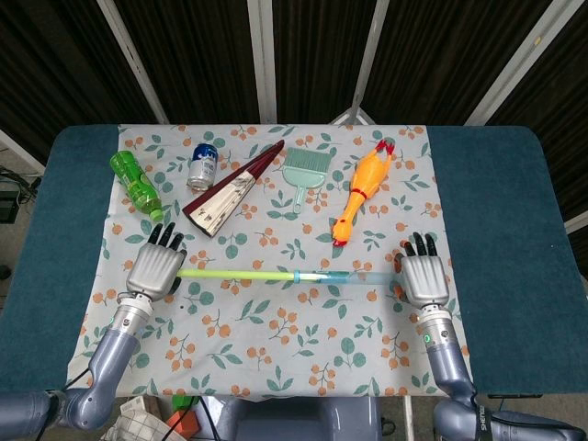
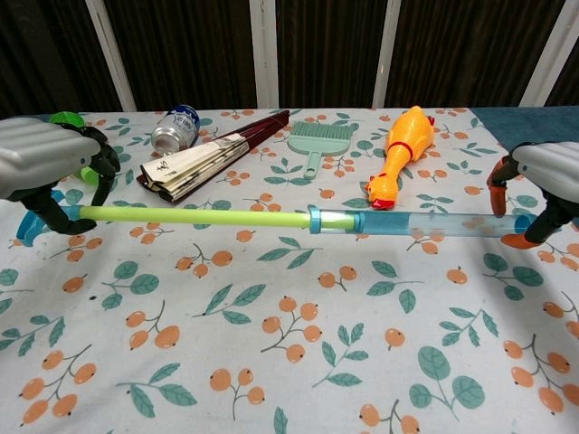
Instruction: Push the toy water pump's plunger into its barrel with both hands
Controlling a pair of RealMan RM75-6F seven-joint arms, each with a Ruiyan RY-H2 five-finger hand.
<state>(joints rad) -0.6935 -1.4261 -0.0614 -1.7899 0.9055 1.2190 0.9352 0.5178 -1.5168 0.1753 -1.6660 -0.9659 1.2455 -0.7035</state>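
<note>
- our left hand [image 2: 45,163] curls around the plunger's [image 2: 194,216] handle end, lifted above the cloth [image 2: 289,362].
- the plunger is only slightly into the barrel [image 2: 425,223]; if we push off-axis, the thin rod may bow or jam.
- our right hand [image 2: 543,185] cups the barrel's far end; a loose hold may let it slip.

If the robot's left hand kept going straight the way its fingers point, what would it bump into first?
Probably the green bottle. The left hand points toward the far side of the table, and the bottle lies just beyond its fingertips. Height is hard to judge, so it might pass over.
</note>
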